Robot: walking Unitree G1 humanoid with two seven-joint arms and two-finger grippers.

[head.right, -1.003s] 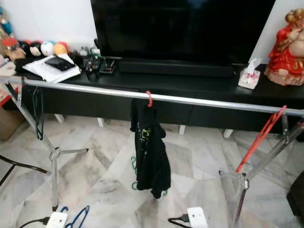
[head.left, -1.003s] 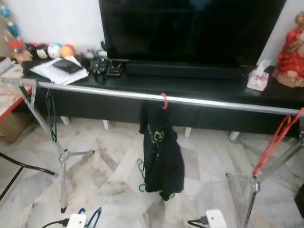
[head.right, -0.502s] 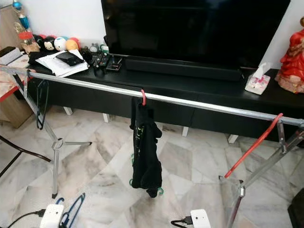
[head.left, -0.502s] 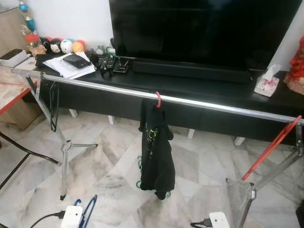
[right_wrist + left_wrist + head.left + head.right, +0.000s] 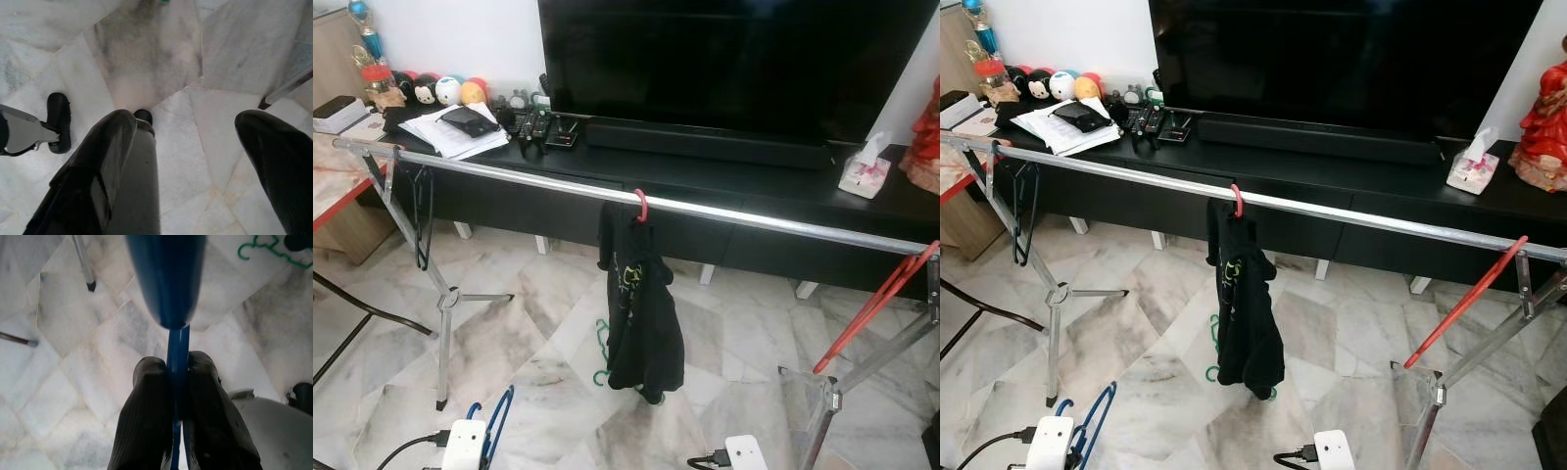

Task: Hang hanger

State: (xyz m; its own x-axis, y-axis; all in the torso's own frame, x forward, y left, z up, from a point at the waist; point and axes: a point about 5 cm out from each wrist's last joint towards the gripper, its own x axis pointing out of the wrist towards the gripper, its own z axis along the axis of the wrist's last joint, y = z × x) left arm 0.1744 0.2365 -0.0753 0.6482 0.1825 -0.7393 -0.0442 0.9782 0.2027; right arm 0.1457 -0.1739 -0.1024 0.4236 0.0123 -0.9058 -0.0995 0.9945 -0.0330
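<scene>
A long silver rail (image 5: 754,211) on tripod stands crosses in front of me. At its middle, a black garment (image 5: 641,313) hangs from a red hanger hook (image 5: 641,204). An empty red hanger (image 5: 876,308) hangs slanted at the rail's right end and a thin black hanger (image 5: 421,220) near its left end. Low at my left, the left gripper (image 5: 177,364) is shut on a blue hanger (image 5: 496,426), well below the rail. The right gripper (image 5: 188,127) is open over the marble floor, holding nothing.
Behind the rail, a black TV bench (image 5: 773,181) carries a large TV (image 5: 724,59), papers, remotes and a tissue box (image 5: 862,166). A green hanger (image 5: 600,343) lies on the floor behind the garment. Tripod legs (image 5: 445,323) stand left and right. A wooden table (image 5: 337,186) is at far left.
The camera has shifted a little. The blue hanger in my left gripper shows slightly higher in the eye views. The black garment has turned a bit on its hook.
</scene>
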